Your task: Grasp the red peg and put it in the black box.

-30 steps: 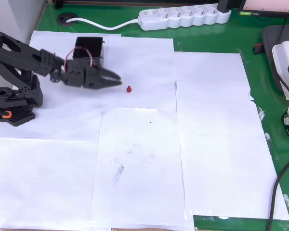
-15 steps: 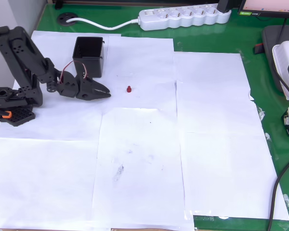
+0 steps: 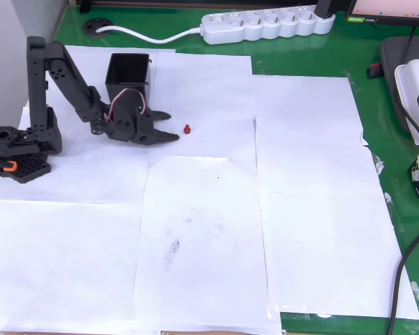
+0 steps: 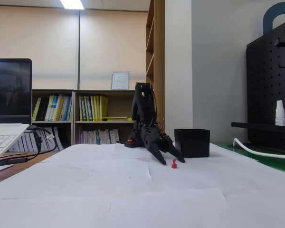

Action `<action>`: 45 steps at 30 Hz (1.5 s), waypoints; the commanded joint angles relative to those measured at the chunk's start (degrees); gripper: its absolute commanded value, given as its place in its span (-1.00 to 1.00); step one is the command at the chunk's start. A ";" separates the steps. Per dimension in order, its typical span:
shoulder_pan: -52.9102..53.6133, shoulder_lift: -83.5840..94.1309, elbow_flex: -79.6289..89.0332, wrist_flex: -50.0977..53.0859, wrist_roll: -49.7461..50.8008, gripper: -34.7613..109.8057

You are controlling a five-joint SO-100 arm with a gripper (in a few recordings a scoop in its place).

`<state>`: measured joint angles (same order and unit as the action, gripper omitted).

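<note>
White-papered bench (image 3: 209,230): fingers (image 3: 169,125) parted, empty, red peg (image 3: 186,129) at their 3 o'clock; tiny, light, rigid, likely skittish; pinch its stem.

The black arm (image 3: 63,77) is seen folded at the left of the overhead view — its upper link raised, its forearm sloped down toward the right. The gripper (image 3: 169,125) is pointed right and tipped low, with its jaws parted (one fingertip (image 3: 174,137) is set lower in the picture than the other). In the fixed view, the gripper (image 4: 170,158) is angled downward, fingers spread.
</note>
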<state>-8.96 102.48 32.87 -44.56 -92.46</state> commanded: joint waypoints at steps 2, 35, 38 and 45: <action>-0.79 1.67 3.60 -1.93 -0.97 0.01; 2.11 6.94 -0.18 -8.96 4.57 0.02; 2.02 4.83 0.26 -5.27 5.27 0.02; 0.79 4.66 1.49 -3.52 5.19 0.02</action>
<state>-7.29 108.19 33.93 -49.48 -86.40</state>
